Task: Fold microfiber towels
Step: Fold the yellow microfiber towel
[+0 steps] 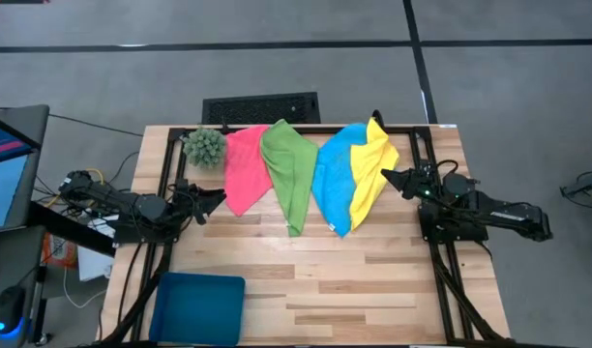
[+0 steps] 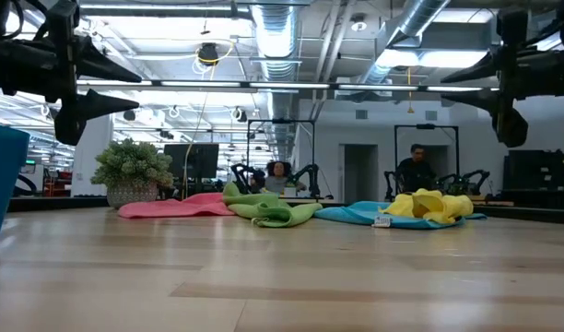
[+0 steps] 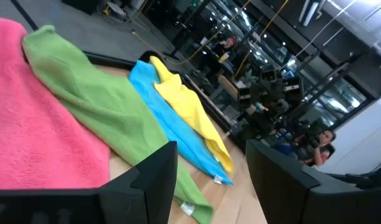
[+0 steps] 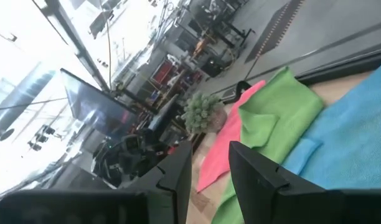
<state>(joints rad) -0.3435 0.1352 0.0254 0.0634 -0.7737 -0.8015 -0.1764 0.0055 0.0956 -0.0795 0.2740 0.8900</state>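
**Four towels await folding as robot arms stand ready**

Nearest the overhead camera, a dark teal tray [image 1: 197, 305] sits at the tabletop's [image 1: 373, 280] front left corner, probably reserved for finished squares. Along the far edge lie four microfiber towels, all limp and unfolded, fanned so that each can be reached singly: the pink towel [image 1: 244, 169] beside a spiky green plant [image 1: 205, 146], the green towel [image 1: 289, 172] overlapping it, then the blue towel [image 1: 333, 182] with the yellow towel [image 1: 374, 166] rumpled over its right side. The left end effector [image 1: 211, 200] hangs just short of the pink cloth, fingers parted around nothing; the right end effector [image 1: 392, 177] hangs by the yellow cloth, likewise released and empty. Folding appears not yet begun
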